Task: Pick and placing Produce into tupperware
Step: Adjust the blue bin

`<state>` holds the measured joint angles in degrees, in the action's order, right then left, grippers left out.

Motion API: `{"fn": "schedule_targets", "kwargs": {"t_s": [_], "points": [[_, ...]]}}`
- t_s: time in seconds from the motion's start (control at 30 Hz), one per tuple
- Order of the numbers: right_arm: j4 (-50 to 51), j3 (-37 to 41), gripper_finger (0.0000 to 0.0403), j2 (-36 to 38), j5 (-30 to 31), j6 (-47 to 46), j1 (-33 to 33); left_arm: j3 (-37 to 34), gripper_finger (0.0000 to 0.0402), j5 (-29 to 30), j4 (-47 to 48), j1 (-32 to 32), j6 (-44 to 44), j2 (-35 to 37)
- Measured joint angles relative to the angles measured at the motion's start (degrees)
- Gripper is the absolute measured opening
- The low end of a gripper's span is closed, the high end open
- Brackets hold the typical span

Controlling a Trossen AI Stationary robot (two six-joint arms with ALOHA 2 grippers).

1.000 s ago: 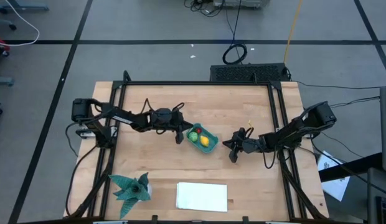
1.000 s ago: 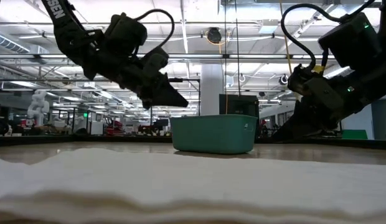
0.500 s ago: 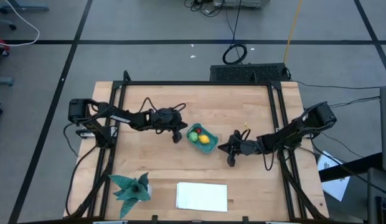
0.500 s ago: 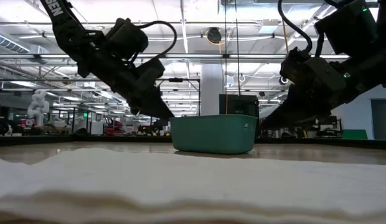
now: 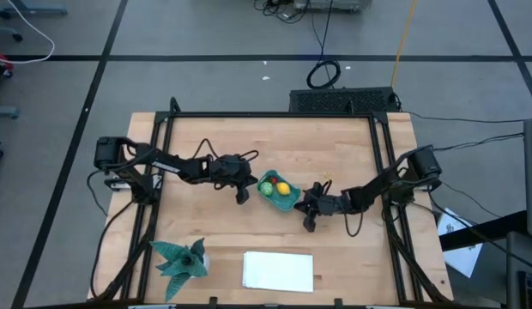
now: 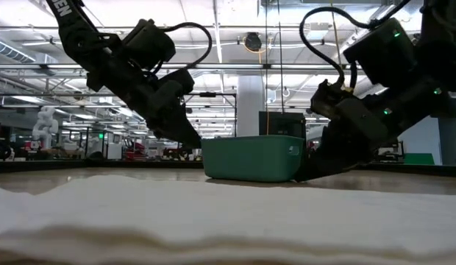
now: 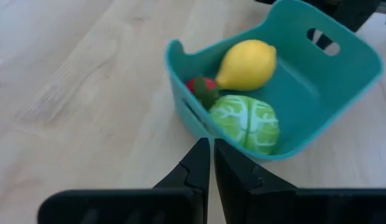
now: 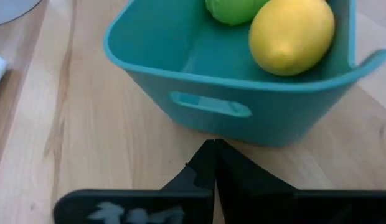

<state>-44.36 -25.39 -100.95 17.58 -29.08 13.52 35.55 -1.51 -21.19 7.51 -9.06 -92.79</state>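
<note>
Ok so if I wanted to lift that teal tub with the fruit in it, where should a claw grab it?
Probably an end wall of the tub, pinched over the rim above its handle slot. The left claw and right claw each sit shut at one end, so either could come in level from its own side. The lemon, cabbage and red piece crowd one end; the other looks freer.

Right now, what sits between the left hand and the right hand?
In the high view, the teal tub lies between the left hand and the right hand, holding the lemon, cabbage and red piece.
</note>
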Motion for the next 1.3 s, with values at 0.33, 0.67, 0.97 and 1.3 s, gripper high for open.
{"fn": "schedule_targets", "kwargs": {"t_s": [0.33,0.67,0.97,1.3], "points": [[0.08,-0.69,0.0,-0.54,-1.15,0.26,-0.61,0.0,0.0026,-0.8,-0.24,-1.66,1.27,0.0],[0.28,-0.63,0.0,-0.5,-1.35,-0.2,-0.92,-0.04,0.0026,-1.19,-0.15,-3.69,0.65,0.04],[0.41,-0.61,0.0,-0.48,-1.37,-0.44,-0.92,-0.09,0.0026,-1.17,0.31,-5.71,-0.68,0.07],[0.49,-0.58,0.0,-0.47,-1.37,-0.44,-0.92,-0.11,0.0026,-0.14,0.72,-8.6,-2.08,0.07]]}}
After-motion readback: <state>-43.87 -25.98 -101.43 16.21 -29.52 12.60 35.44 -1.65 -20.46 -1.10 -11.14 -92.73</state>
